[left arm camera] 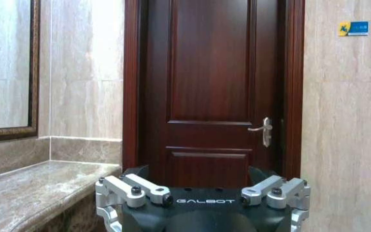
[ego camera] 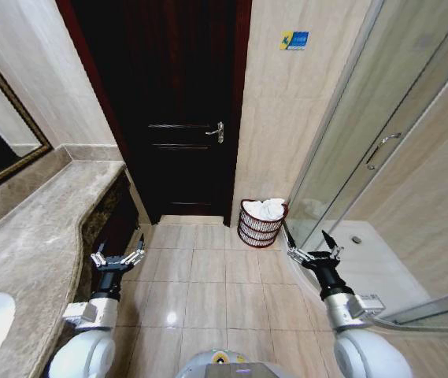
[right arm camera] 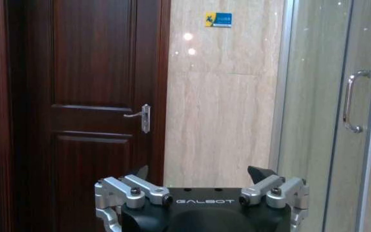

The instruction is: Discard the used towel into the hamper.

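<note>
The left gripper (left arm camera: pixel 202 175) hangs in front of a dark red wooden door (left arm camera: pixel 211 87), its fingers (left arm camera: pixel 137 189) spread wide with nothing between them. The door is closed, with a silver lever handle (left arm camera: pixel 263 130) near its edge. To one side of the door a marble counter (left arm camera: pixel 31 193) runs along a tiled wall, below a framed mirror (left arm camera: pixel 5 67). On the wall at the door's other side sits a small blue and yellow sign (left arm camera: pixel 353 28).
</note>
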